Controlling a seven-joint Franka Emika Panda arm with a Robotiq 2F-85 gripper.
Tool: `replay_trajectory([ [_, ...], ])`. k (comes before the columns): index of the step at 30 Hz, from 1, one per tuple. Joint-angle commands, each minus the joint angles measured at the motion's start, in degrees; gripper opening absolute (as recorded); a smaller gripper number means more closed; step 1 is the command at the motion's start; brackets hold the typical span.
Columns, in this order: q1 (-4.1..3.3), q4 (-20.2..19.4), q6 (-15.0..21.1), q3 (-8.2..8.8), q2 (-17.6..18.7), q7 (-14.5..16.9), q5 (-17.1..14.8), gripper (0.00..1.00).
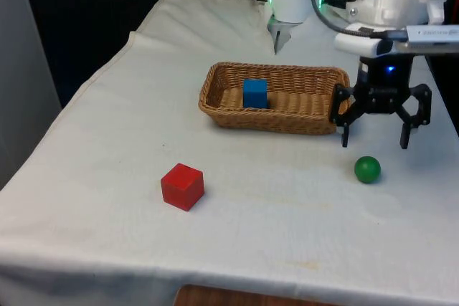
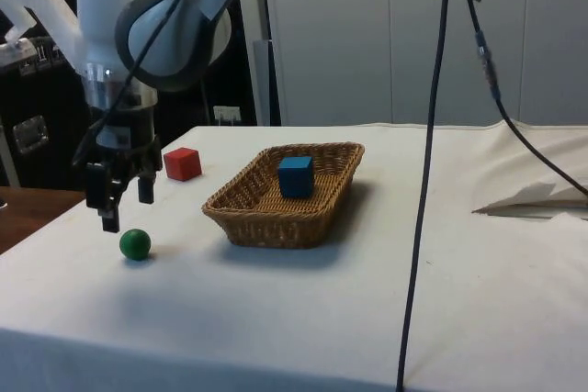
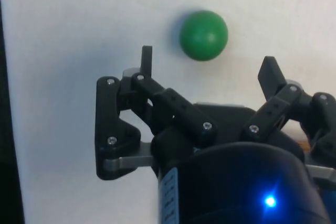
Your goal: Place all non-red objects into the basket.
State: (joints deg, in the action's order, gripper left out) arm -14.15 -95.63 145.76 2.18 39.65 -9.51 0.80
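Note:
A green ball [image 1: 367,169] [image 2: 135,243] [image 3: 203,34] lies on the white cloth at the front view's right, in front of the basket's end. My gripper [image 1: 374,142] [image 2: 124,208] [image 3: 207,64] hangs open just above and slightly behind the ball, holding nothing. The wicker basket [image 1: 222,111] [image 2: 239,218] sits mid-table with a blue cube [image 1: 254,94] [image 2: 295,176] inside it. A red cube [image 1: 182,186] [image 2: 182,163] rests on the cloth nearer the front edge, towards the front view's left.
The table's edge runs several ball-widths from the ball at the front view's right. A black cable [image 2: 432,172] hangs down across the side view. Open cloth stretches between the red cube and the ball.

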Motion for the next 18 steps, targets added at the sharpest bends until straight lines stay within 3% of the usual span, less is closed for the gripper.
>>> replay_trajectory([
  [1,0.69,0.29,-0.17,-0.97,0.63,1.03,-1.09,1.00],
  [4,0.74,0.57,-0.11,-0.92,1.66,1.72,-1.83,1.00],
  [5,0.00,0.17,0.00,-0.06,1.09,0.92,-1.09,1.00],
  [6,0.74,0.63,-0.11,-0.86,1.89,1.83,-2.01,1.00],
  [13,1.15,2.23,-0.46,-0.92,4.13,2.98,-3.04,1.00],
  [14,0.40,1.66,0.06,-0.06,3.72,2.18,-2.35,1.00],
  [15,1.20,2.52,-0.52,-0.86,4.47,3.15,-3.21,1.00],
  [18,1.38,3.61,-0.80,-0.69,5.50,3.84,-3.78,1.00],
])
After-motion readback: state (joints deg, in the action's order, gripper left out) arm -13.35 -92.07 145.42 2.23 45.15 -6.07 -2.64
